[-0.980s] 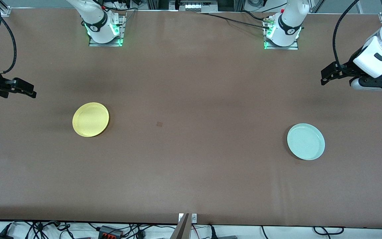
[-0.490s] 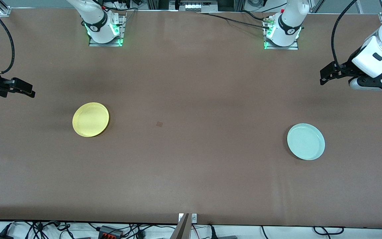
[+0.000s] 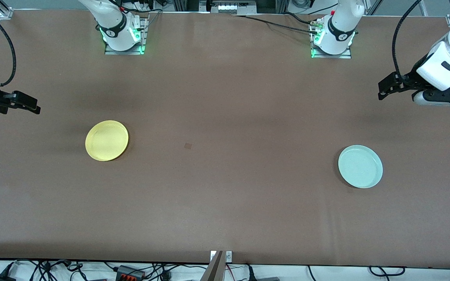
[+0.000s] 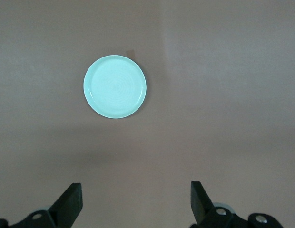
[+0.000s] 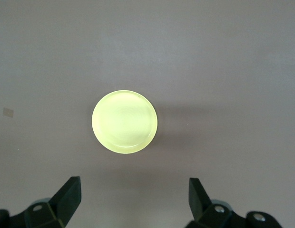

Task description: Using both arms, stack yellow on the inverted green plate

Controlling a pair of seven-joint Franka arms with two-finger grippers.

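Note:
The yellow plate [image 3: 107,140] lies flat on the brown table toward the right arm's end; it shows in the right wrist view [image 5: 124,121]. The pale mint-green plate [image 3: 360,166] lies flat toward the left arm's end, rim up as far as I can see, and shows in the left wrist view [image 4: 114,86]. My right gripper [image 3: 35,108] [image 5: 133,197] hangs open and empty over the table's end, apart from the yellow plate. My left gripper [image 3: 382,92] hangs open and empty over the table, apart from the green plate [image 4: 134,202].
The two arm bases [image 3: 123,37] [image 3: 332,41] stand along the table's edge farthest from the front camera. A small dark mark [image 3: 188,146] sits on the table between the plates. Cables lie along the table's near edge [image 3: 131,271].
Both grippers have shifted only very slightly. The plates have not moved.

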